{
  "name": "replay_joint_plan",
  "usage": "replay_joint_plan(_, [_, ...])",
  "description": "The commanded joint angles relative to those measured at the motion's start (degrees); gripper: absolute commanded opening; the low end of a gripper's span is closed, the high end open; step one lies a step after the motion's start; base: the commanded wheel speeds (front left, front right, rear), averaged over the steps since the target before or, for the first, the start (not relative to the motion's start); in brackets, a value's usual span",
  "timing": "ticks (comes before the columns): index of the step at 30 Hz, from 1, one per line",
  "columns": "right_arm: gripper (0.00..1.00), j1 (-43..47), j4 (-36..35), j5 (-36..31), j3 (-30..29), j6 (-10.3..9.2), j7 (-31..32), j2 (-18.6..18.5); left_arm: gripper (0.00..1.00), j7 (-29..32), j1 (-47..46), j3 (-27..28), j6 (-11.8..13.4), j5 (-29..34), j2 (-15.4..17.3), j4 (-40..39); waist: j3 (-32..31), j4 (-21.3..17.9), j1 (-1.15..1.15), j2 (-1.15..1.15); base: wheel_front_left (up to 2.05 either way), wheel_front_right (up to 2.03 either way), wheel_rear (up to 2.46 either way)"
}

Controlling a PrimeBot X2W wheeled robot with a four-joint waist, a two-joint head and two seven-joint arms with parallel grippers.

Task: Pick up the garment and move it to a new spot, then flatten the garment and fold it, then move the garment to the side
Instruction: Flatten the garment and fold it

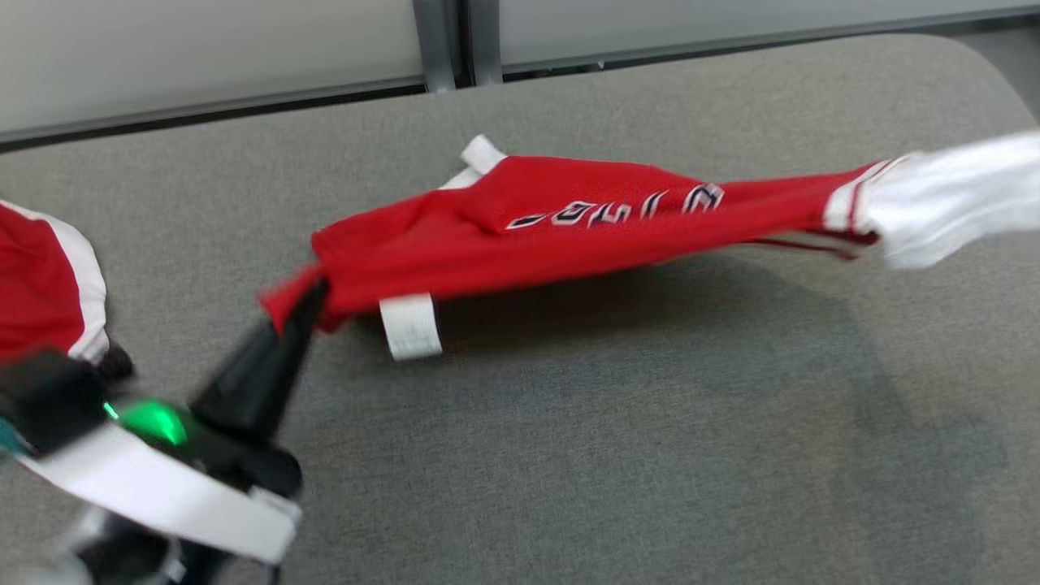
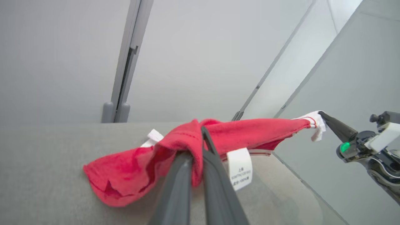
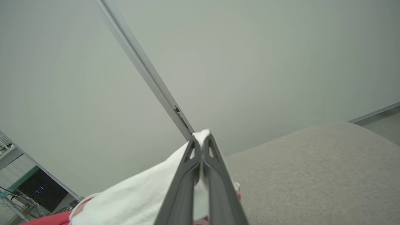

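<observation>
The garment (image 1: 569,227) is red with white trim and dark lettering, and it hangs stretched just above the grey table (image 1: 650,455). My left gripper (image 1: 307,302) is shut on its red left end, and the left wrist view shows its fingers pinching a bunched fold (image 2: 200,134). A white care label (image 1: 410,327) dangles beside that grip. In the left wrist view, my right gripper (image 2: 322,115) is shut on the garment's white-trimmed far end. The right wrist view shows its closed fingers (image 3: 201,142) clamping white fabric (image 3: 134,197).
A second red and white garment (image 1: 45,284) lies at the table's left edge, close to my left wrist. Grey wall panels with a dark post (image 1: 443,41) stand behind the table's far edge. The table's corner curves away at the far right.
</observation>
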Motion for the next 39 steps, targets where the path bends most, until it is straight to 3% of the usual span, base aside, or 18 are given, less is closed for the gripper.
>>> replay_joint_plan(1, [0.0, -1.47, -0.87, 0.56, -0.79, 0.12, 0.3, -0.39, 0.0, 0.54, -2.2, 0.94, 0.37, -0.14, 0.95, -0.57, 1.58, 0.54, 0.0, 0.0, 0.0, 0.0, 0.0])
replay_joint_plan(6, [0.0, -12.81, -3.83, 2.78, -6.67, 0.11, 7.05, -1.37, 0.0, 8.54, -23.21, 3.13, 2.64, -1.16, 5.45, -0.16, 7.33, 1.42, 0.0, 0.0, 0.0, 0.0, 0.0])
replay_joint_plan(9, [0.0, -24.02, -0.41, -2.36, -8.1, 0.11, 10.84, -1.15, 0.0, 12.38, -38.02, 2.0, 3.41, -0.54, 7.02, 6.79, 11.61, 2.13, 0.0, 0.0, 0.0, 0.0, 0.0])
replay_joint_plan(13, [0.0, -42.24, 7.55, -10.1, -9.57, 0.07, 14.27, 4.01, 0.0, 14.47, -56.61, -1.51, 3.18, 1.8, 6.37, 20.59, 17.17, 3.64, 0.0, 0.0, 0.0, 0.0, 0.0])
replay_joint_plan(16, [0.0, -56.66, 14.21, -17.01, -11.2, 0.07, 14.54, 8.61, 0.0, 12.08, -69.6, -3.61, 2.44, 5.37, 5.26, 31.04, 21.38, 4.51, 0.0, 0.0, 0.0, 0.0, 0.0])
replay_joint_plan(19, [0.0, -69.04, 20.5, -23.66, -11.91, 0.07, 12.44, 11.99, 0.0, 5.44, -80.27, -4.98, 1.82, 9.46, 3.34, 40.81, 24.47, 5.48, 0.0, 0.0, 0.0, 0.0, 0.0])
replay_joint_plan(24, [0.0, -79.91, 28.24, -30.04, -9.94, 0.07, 7.91, 16.05, 0.0, -6.83, -90.96, -5.92, 1.11, 13.71, 0.77, 54.17, 27.13, 5.8, 0.0, 0.0, 0.0, 0.0, 0.0])
replay_joint_plan(27, [0.0, -79.09, 29.56, -28.84, -7.76, 0.07, 5.44, 17.58, 0.0, -11.87, -91.19, -6.66, -0.32, 14.02, -0.3, 60.69, 27.7, 5.6, 0.0, 0.0, 0.0, 0.0, 0.0])
replay_joint_plan(30, [0.0, -72.36, 28.25, -25.56, -5.03, 0.07, 3.6, 17.53, 0.0, -15.24, -87.36, -7.78, -2.1, 13.26, -0.85, 66.03, 27.33, 5.45, 0.0, 0.0, 0.0, 0.0, 0.0])
replay_joint_plan(35, [0.0, -51.6, 21.27, -17.99, -0.69, 0.08, 0.27, 16.12, 0.0, -19.36, -73.21, -10.62, -3.77, 11.24, 0.07, 70.26, 23.97, 4.61, 0.0, 0.0, 0.0, 0.0, 0.0])
replay_joint_plan(39, [0.0, -32.67, 15.21, -12.82, 0.28, 0.08, -3.07, 14.29, 0.0, -21.5, -58.63, -12.63, -4.04, 8.03, 0.7, 68.16, 19.48, 4.3, 0.0, 0.0, 0.0, 0.0, 0.0])
